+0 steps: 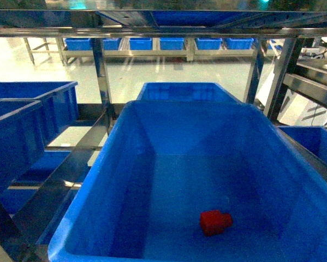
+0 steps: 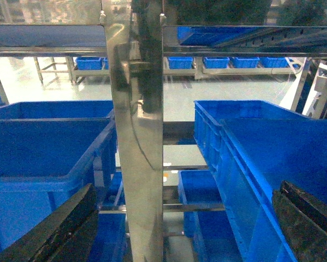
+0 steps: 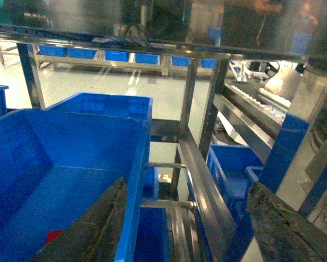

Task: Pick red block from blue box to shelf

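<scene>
Both my jaws standing spread and holding nothing, red block (image 1: 215,222) lying on the floor of the blue box (image 1: 97,180) on the shelf (image 1: 100,71), well below and apart from them.

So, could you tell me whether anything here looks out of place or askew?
Only one small thing: the red block lies on its side on the floor of the blue box, its stud pointing right rather than up. It is the only thing in the box. Nothing looks spilled or damaged.
</scene>
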